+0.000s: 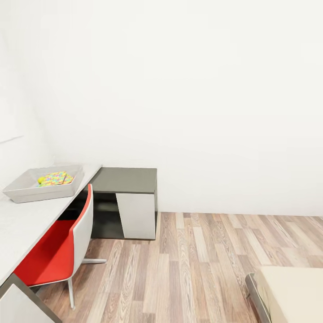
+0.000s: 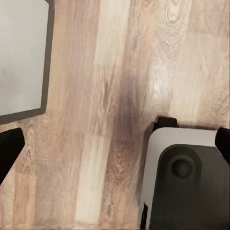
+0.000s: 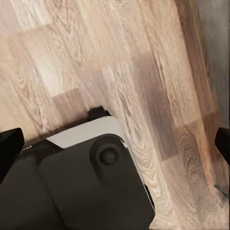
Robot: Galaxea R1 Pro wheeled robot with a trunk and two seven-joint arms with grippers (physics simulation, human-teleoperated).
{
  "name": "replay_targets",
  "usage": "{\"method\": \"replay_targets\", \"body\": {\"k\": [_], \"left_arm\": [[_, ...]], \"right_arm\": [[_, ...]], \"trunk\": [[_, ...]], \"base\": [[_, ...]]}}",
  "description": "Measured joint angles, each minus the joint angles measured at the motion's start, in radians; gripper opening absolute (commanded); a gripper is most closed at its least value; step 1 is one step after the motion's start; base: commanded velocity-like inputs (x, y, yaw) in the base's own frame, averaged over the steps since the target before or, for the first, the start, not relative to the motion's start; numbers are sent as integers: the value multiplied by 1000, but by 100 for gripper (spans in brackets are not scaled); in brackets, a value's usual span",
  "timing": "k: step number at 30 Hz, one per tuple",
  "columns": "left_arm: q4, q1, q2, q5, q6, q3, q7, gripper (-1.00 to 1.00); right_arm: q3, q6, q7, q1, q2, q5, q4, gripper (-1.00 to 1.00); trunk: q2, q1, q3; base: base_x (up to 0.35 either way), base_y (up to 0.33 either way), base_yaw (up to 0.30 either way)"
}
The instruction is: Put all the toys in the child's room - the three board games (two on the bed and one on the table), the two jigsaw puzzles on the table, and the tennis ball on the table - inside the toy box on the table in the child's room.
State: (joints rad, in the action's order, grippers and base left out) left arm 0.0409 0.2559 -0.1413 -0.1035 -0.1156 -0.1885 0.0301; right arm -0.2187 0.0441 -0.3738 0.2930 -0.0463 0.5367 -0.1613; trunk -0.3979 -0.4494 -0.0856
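Note:
The pale grey toy box (image 1: 20, 192) sits at the far end of the long grey table (image 1: 27, 226), at the left of the head view. Inside it lie a multicoloured jigsaw puzzle (image 1: 57, 178) and, at its left edge, the yellow-green tennis ball (image 1: 41, 180). A corner of the beige bed (image 1: 294, 291) shows at the lower right with nothing on that part. The board games are out of view. My left gripper (image 2: 115, 143) and right gripper (image 3: 115, 141) both hang open and empty over the wood floor, beside my base (image 2: 189, 187).
A red and white chair (image 1: 56, 253) is pushed against the table. The dark grey cabinet (image 1: 128, 179) with a light door panel joins the table's far end. Open plank floor (image 1: 202, 269) lies between table and bed. A grey panel (image 2: 21, 52) is near my left gripper.

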Motion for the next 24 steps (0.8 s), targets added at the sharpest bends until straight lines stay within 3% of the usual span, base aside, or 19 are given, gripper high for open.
{"method": "replay_targets", "body": {"k": [4, 8, 14, 24], "left_arm": [[-25, -63, 20, -16, -18, 2, 19, 100], [-30, -100, 27, -20, -20, 2, 23, 100], [-33, -135, 31, -20, -13, 3, 23, 100], [-24, -139, 48, -18, -22, -4, 17, 100]], "right_arm": [[-53, -54, 43, -6, 1, -67, 36, 100], [-69, -69, 65, -6, -2, -108, 46, 100], [-77, -68, 77, -5, -4, -122, 49, 100], [-76, -69, 88, -5, -1, -121, 49, 100]], "trunk": [[0, 0, 0], [0, 0, 0], [0, 0, 0], [0, 0, 0]], "base": [[0, 0, 0], [0, 0, 0], [0, 0, 0], [0, 0, 0]]}}
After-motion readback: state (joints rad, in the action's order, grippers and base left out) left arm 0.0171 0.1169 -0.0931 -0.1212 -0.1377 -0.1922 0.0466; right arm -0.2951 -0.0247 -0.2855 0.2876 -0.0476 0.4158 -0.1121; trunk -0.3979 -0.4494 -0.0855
